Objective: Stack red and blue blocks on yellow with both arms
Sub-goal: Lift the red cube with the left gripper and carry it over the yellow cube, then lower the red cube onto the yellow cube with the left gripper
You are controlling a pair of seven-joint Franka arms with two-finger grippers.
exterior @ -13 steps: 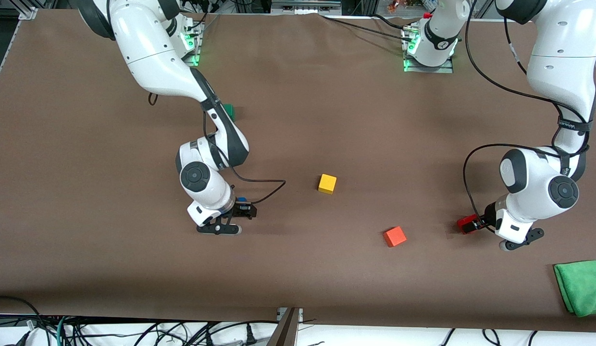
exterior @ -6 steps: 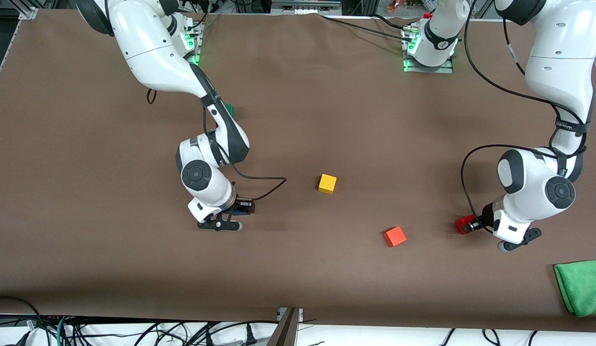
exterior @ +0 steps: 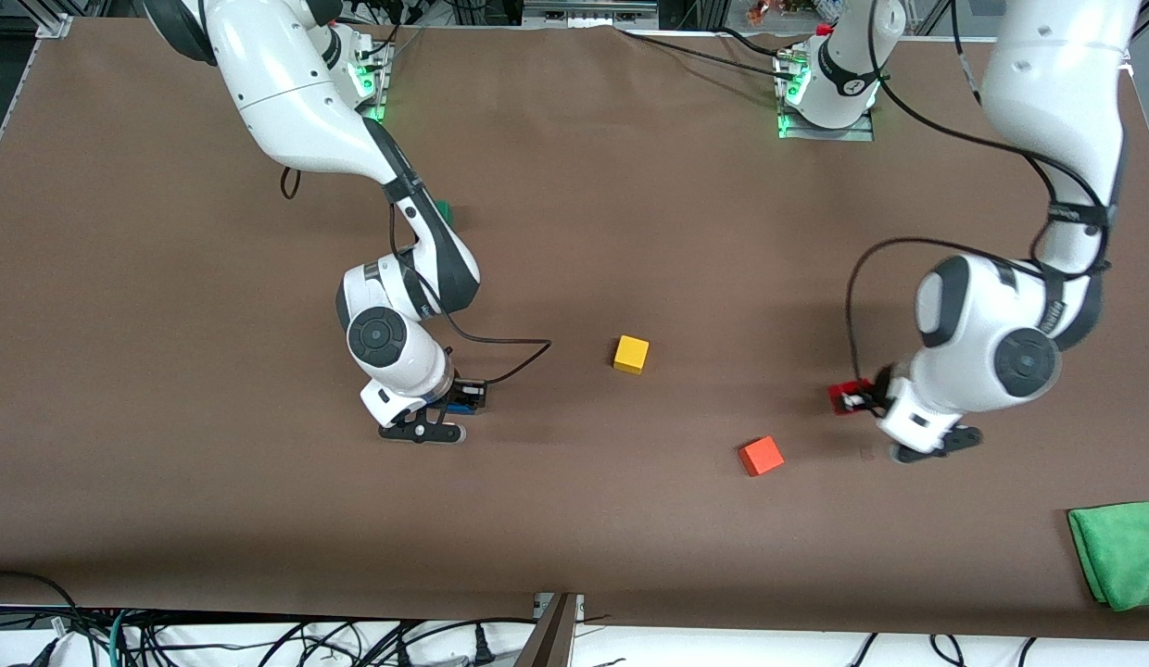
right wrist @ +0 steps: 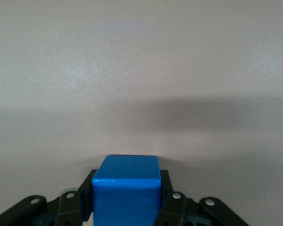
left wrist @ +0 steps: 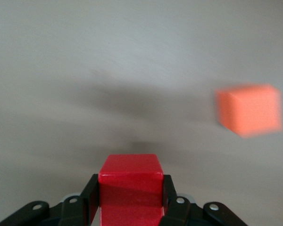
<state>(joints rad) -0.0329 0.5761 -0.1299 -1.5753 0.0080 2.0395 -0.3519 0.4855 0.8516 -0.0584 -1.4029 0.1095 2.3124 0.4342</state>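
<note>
Even overhead light gives the brown worktop [exterior: 630, 519] soft, faint shadows under both arms. The front view is sharp except for the moving left arm. The left wrist view is smeared, the orange cube [left wrist: 249, 109] blurred; the right wrist view is crisp.

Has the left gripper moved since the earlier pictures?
Yes. The left gripper, shut on the red block, has moved toward the yellow block, judged against the unmoved orange block.
</note>
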